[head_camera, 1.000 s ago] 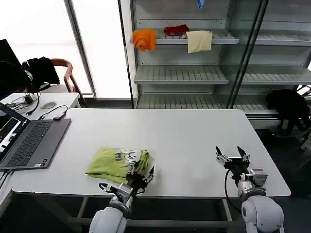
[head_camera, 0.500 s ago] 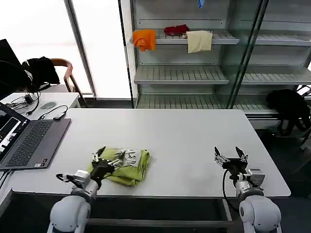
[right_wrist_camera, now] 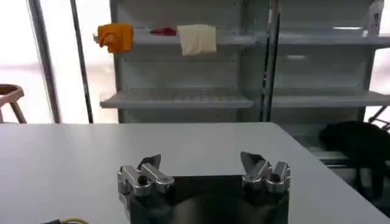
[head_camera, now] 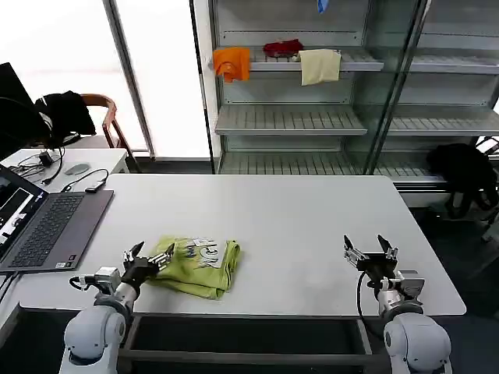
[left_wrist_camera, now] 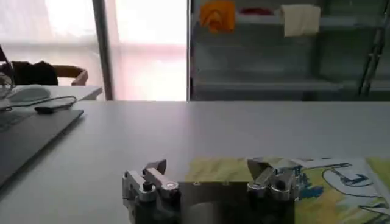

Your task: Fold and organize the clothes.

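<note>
A lime-green T-shirt [head_camera: 196,265], already folded into a compact bundle with its pale lettering facing up, lies on the white tabletop [head_camera: 296,218], near the front edge. The left claw [head_camera: 148,261] has been swung over the past second from the shirt's right front corner to its left edge, where it is now seen low over the tabletop with its fingers spread apart and nothing held between them; one fingertip appears to be just at the fabric. In the left wrist view, the left claw [left_wrist_camera: 213,179] is shown empty, with the T-shirt [left_wrist_camera: 329,189] lying just ahead of it. The right claw [head_camera: 370,253] has been left parked, open and empty, well to the right of the shirt. The change suggests that the fold is nearly finished and that the bundle's left side is about to be tidied or gripped.
</note>
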`<control>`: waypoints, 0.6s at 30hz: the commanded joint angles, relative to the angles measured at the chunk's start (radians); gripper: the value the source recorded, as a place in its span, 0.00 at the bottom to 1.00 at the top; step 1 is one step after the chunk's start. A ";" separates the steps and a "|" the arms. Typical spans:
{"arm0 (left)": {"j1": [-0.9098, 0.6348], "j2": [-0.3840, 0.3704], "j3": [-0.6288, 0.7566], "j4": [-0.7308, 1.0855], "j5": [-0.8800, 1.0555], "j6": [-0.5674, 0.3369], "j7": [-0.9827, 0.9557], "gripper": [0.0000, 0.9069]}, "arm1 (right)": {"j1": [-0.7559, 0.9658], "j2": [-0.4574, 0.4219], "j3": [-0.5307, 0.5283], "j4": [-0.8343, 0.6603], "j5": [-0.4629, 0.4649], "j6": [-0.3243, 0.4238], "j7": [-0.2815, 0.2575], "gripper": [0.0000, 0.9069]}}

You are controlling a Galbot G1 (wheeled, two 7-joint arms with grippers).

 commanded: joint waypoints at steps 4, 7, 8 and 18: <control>-0.010 0.000 -0.023 0.080 -0.011 0.003 0.010 1.00 | 0.001 -0.003 0.002 -0.002 0.002 0.000 0.001 1.00; -0.011 -0.003 -0.021 0.079 -0.010 0.008 0.010 0.99 | 0.002 -0.002 0.001 -0.004 0.002 0.000 0.003 1.00; -0.011 -0.003 -0.021 0.079 -0.010 0.009 0.011 0.96 | 0.002 -0.001 0.001 -0.005 0.002 0.000 0.003 1.00; -0.001 -0.008 -0.021 0.075 -0.037 0.035 0.038 0.44 | 0.000 -0.003 0.005 -0.003 0.004 0.001 0.004 1.00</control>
